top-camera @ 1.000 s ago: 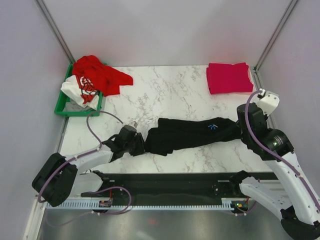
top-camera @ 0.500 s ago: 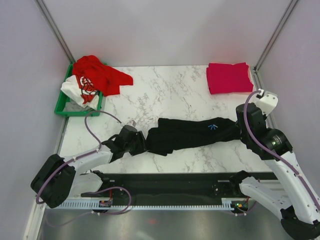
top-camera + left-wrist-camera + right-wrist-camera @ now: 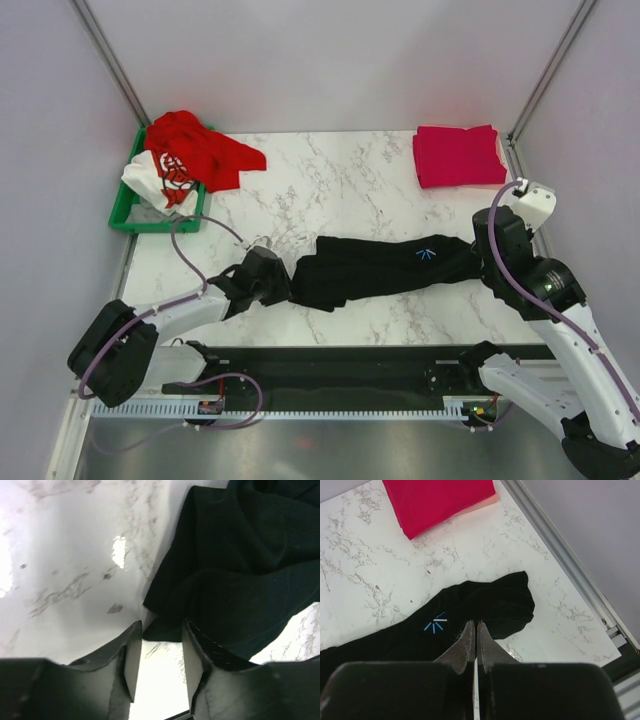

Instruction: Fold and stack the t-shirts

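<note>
From above, the black t-shirt (image 3: 385,265) is lying as a long, rumpled band across the near half of the counter (image 3: 340,180), running between the two arms. It looks like it is being stretched out ahead of folding. The left arm (image 3: 180,310) is reaching low along the counter toward the band's left end. The right arm (image 3: 530,280) is bending steeply over the right end, wrist tilting well away from straight down. The crimson-pink t-shirt (image 3: 458,155) is sitting folded in the far right corner, probably as the base of the stack. The red t-shirt (image 3: 200,150) and the white t-shirt (image 3: 160,180) are waiting in a heap, spilling over the green bin (image 3: 125,215) at far left.

In the left wrist view, the left fingers (image 3: 132,660) are standing moderately apart, with bare counter showing in the gap and the shirt's dark hem lying right at their tips. They are gripping nothing that I can see. The pose is suggesting a scoop under that edge.

In the right wrist view, the right fingers (image 3: 467,642) are pressing together with only a hairline slit between them. Their tips are pointing toward the shirt's right end, just beside its small blue mark (image 3: 436,625). I cannot tell whether a pinch of cloth is caught between them.
</note>
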You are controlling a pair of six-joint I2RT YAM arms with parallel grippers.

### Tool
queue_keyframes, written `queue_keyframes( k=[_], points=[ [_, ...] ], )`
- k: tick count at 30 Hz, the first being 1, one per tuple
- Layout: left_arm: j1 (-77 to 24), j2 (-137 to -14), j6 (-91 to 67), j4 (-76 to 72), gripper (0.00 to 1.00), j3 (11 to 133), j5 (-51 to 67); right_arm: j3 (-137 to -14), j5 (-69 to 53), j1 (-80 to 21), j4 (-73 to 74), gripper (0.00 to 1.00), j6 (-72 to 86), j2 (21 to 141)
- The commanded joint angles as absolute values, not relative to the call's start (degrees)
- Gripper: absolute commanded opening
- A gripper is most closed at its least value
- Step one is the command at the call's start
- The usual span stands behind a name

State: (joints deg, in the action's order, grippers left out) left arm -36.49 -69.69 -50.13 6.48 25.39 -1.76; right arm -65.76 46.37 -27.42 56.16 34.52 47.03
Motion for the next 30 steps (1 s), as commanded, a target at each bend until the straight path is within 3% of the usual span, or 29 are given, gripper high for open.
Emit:
queue_keyframes(
  k=[1, 10, 13, 14, 15, 21, 23, 26, 30],
  points=[
    [-36.7, -74.0, -47.4, 6.0, 0.43, 24.8, -0.3, -65.7, 46.5, -27.4, 54.4, 0.0, 34.5, 47.2],
    [-36.7, -69.3, -49.0, 6.2, 0.4, 21.5, 1.0, -65.2, 46.8, -27.5, 54.4, 0.0, 33.9, 46.8],
    [-36.7, -69.3, -49.1, 6.1, 0.32, 21.5, 0.7, -65.1, 46.8, -27.5, 54.4, 0.0, 34.0, 47.0],
    [-36.7, -69.7, -49.1, 6.1, 0.21, 21.6, 0.8, -65.2, 46.7, -27.5, 54.4, 0.0, 34.0, 47.2],
    [-36.7, -70.1, -49.1, 6.1, 0.17, 21.8, 0.8, -65.2, 46.7, -27.5, 54.4, 0.0, 34.0, 47.1],
    [-36.7, -71.9, -49.0, 5.4, 0.11, 22.5, 0.4, -65.3, 46.8, -27.4, 54.4, 0.0, 34.0, 47.4],
    [-36.8, -71.9, -48.4, 5.4, 0.02, 23.1, 0.7, -65.4, 46.4, -27.5, 54.4, 0.0, 34.1, 47.4],
    [-36.8, -65.8, -46.5, 11.7, 0.02, 26.4, 0.2, -67.2, 45.5, -27.5, 54.4, 0.0, 33.7, 47.9],
    [-36.8, -55.6, -40.9, 27.7, 0.02, 44.5, -7.7, -75.7, 45.6, -27.5, 54.9, 0.0, 32.3, 50.5]
  ],
)
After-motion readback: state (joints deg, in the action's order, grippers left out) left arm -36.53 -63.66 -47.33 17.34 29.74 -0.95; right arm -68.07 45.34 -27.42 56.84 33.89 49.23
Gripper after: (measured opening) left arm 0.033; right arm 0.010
